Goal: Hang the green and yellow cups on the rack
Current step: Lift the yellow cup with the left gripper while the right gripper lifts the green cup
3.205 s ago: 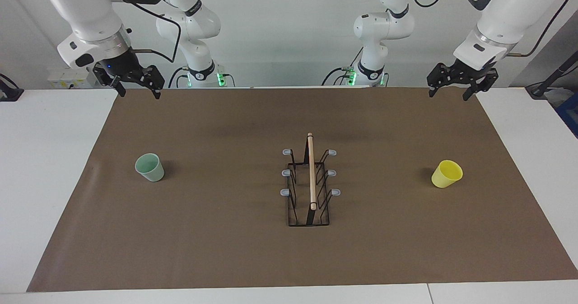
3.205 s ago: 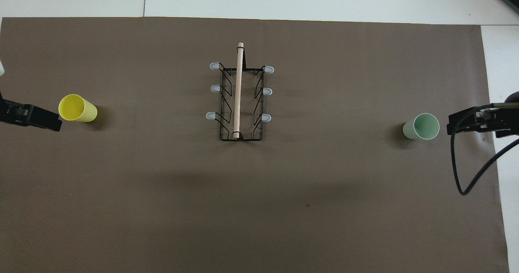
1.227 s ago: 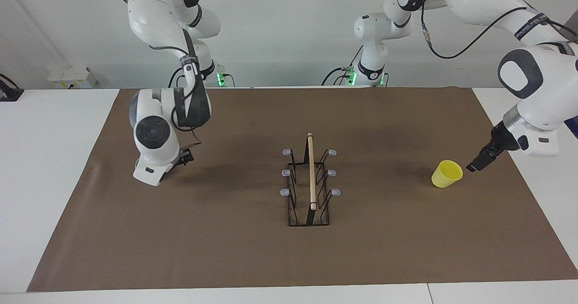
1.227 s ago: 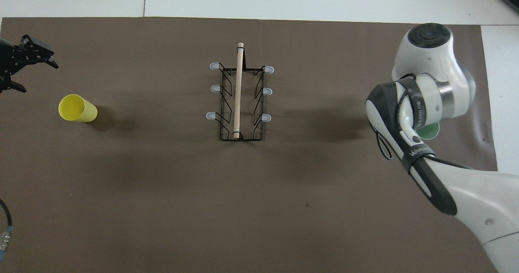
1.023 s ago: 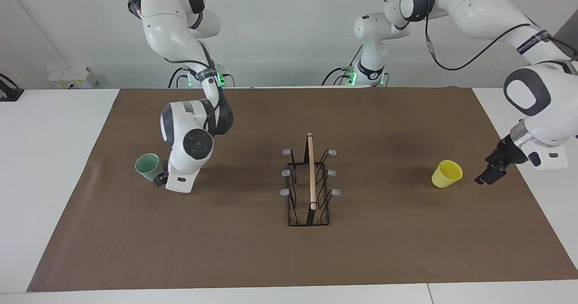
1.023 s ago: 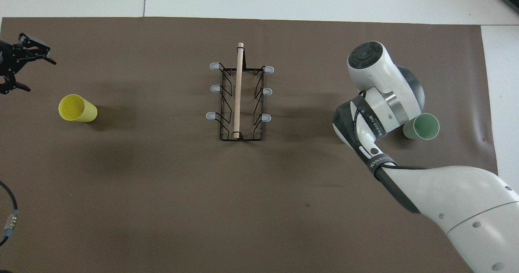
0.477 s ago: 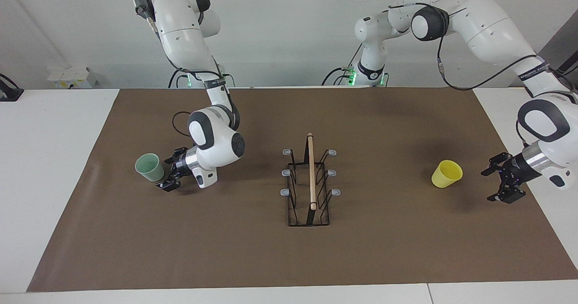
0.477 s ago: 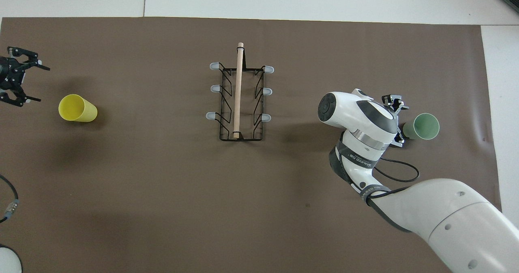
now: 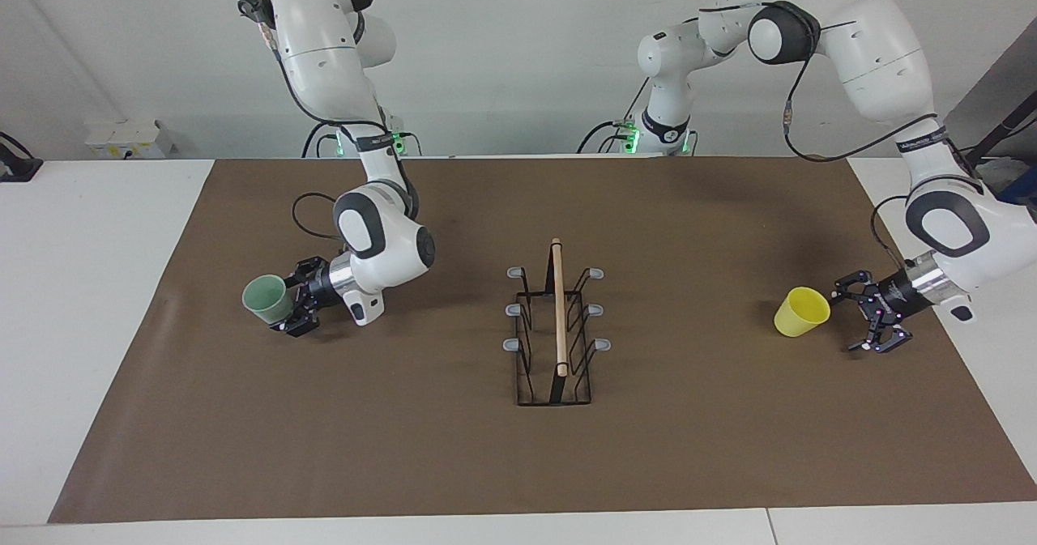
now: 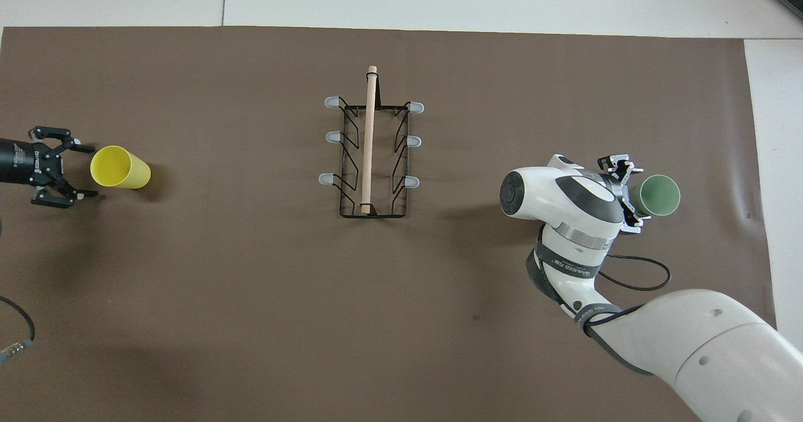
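Note:
The pale green cup (image 9: 266, 300) stands on the brown mat toward the right arm's end of the table; it also shows in the overhead view (image 10: 659, 195). My right gripper (image 9: 288, 303) (image 10: 629, 193) lies level with it, open, one finger on each side of the cup's lower part. The yellow cup (image 9: 801, 312) (image 10: 119, 167) stands toward the left arm's end. My left gripper (image 9: 857, 315) (image 10: 78, 168) is open and empty, low, just beside the yellow cup. The black wire rack (image 9: 557, 326) (image 10: 370, 146) with a wooden rod stands mid-table; its prongs are bare.
A brown mat (image 9: 518, 456) covers most of the white table (image 9: 89, 286). A loop of cable (image 10: 633, 271) hangs by the right arm's wrist.
My right gripper has slid toward the green cup, so its fingers now flank it. My left gripper has moved in close to the yellow cup. Neither cup has moved.

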You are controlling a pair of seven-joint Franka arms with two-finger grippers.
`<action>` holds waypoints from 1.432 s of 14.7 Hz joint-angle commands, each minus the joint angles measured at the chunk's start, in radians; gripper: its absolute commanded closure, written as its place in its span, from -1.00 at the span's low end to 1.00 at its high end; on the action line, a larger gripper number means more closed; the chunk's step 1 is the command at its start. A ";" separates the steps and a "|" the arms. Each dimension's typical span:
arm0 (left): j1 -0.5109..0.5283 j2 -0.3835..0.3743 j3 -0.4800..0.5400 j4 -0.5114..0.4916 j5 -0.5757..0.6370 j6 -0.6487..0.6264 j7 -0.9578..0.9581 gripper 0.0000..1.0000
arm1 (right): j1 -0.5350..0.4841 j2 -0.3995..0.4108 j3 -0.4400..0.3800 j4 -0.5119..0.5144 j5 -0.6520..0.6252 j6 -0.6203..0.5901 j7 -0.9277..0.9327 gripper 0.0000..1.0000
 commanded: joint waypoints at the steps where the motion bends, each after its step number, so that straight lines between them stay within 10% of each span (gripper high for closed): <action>1: 0.005 -0.102 -0.003 -0.169 -0.119 0.043 -0.008 -1.00 | -0.021 -0.041 0.006 -0.066 -0.060 0.038 -0.005 -1.00; 5: -0.003 -0.140 -0.008 -0.265 -0.239 0.053 0.062 -1.00 | -0.032 -0.050 0.006 -0.102 -0.109 0.042 0.024 -0.69; 6: -0.006 -0.145 -0.005 -0.284 -0.301 0.057 0.090 -1.00 | -0.036 -0.050 0.006 -0.103 -0.113 0.045 0.033 -0.40; 8: -0.032 -0.147 -0.005 -0.292 -0.328 0.076 0.153 -1.00 | -0.033 -0.056 0.006 -0.123 -0.155 0.053 0.043 0.99; 16: -0.067 -0.156 -0.015 -0.306 -0.355 0.087 0.251 -1.00 | 0.062 -0.039 0.009 0.113 0.151 -0.099 0.089 1.00; 17: -0.070 -0.159 -0.014 -0.307 -0.355 0.083 0.286 -0.80 | 0.066 -0.051 0.009 0.142 0.215 -0.102 0.083 1.00; 19: -0.072 -0.168 -0.014 -0.309 -0.352 0.083 0.358 0.99 | 0.066 -0.083 0.013 0.185 0.345 -0.109 0.078 1.00; 21: -0.106 -0.180 -0.009 -0.316 -0.352 0.096 0.418 1.00 | 0.060 -0.125 0.020 0.213 0.463 -0.111 0.069 1.00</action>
